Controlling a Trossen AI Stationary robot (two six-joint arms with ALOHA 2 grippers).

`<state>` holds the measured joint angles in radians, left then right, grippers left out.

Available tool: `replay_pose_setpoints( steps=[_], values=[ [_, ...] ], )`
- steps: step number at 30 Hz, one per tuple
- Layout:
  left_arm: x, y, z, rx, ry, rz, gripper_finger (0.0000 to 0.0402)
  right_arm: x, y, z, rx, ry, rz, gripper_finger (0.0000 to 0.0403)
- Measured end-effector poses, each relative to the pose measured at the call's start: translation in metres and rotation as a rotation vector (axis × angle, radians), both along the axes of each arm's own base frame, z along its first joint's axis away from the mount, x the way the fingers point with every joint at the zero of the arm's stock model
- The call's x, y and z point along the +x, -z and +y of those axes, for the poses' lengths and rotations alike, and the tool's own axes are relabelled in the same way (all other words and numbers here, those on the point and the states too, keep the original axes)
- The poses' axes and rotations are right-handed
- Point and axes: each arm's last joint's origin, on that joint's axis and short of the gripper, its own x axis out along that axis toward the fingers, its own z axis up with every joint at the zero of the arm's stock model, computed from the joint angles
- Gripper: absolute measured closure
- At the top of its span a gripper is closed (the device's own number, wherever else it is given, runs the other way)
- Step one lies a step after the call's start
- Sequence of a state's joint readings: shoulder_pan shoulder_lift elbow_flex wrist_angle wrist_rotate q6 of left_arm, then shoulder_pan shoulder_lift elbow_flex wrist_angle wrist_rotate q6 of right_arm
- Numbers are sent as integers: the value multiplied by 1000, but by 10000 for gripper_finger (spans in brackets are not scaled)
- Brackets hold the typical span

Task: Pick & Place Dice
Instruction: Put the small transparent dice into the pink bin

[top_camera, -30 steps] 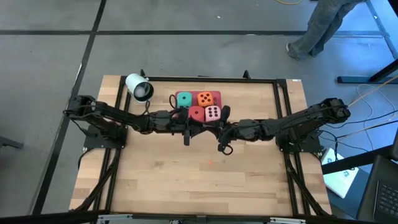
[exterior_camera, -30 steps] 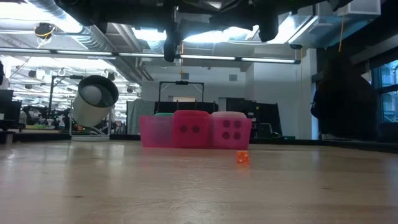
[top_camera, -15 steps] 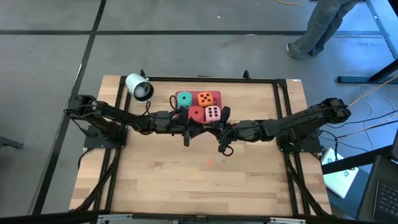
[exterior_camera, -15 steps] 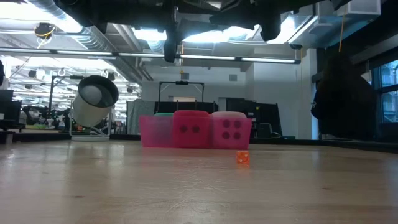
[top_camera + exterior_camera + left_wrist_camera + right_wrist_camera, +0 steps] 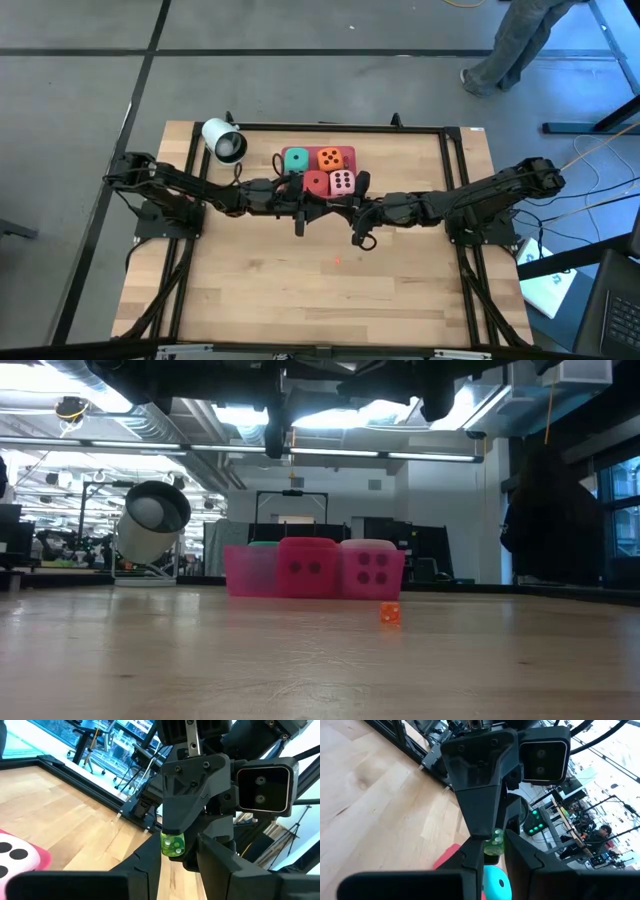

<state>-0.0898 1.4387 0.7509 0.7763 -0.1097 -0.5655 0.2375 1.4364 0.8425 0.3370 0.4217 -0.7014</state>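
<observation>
Both claws (image 5: 172,851) pinch one small green die (image 5: 172,844), half-hidden.

Both arms stretch level over the table toward its middle, wrists facing each other. The left gripper (image 5: 318,208) and right gripper (image 5: 345,210) meet tip to tip, and each wrist view shows fingers (image 5: 150,865) narrowed on a small green die (image 5: 172,845) pinched between the two grippers
</observation>
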Motion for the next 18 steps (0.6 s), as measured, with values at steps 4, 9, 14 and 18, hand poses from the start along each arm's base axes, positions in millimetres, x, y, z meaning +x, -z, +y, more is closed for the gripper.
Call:
replay_pose_setpoints(
  steps=[4,9,14,18],
  values=[
    [0,0,0,14,-1,-4,297,0,0,0,12,-12,3,346],
    [0,-2,0,29,-2,-20,297,0,1,1,15,-15,4,346],
    [-3,-21,1,29,-17,-159,299,-1,16,2,10,-56,101,346],
    [-3,-20,0,38,14,-171,299,-1,6,0,17,-16,42,346]
  ],
)
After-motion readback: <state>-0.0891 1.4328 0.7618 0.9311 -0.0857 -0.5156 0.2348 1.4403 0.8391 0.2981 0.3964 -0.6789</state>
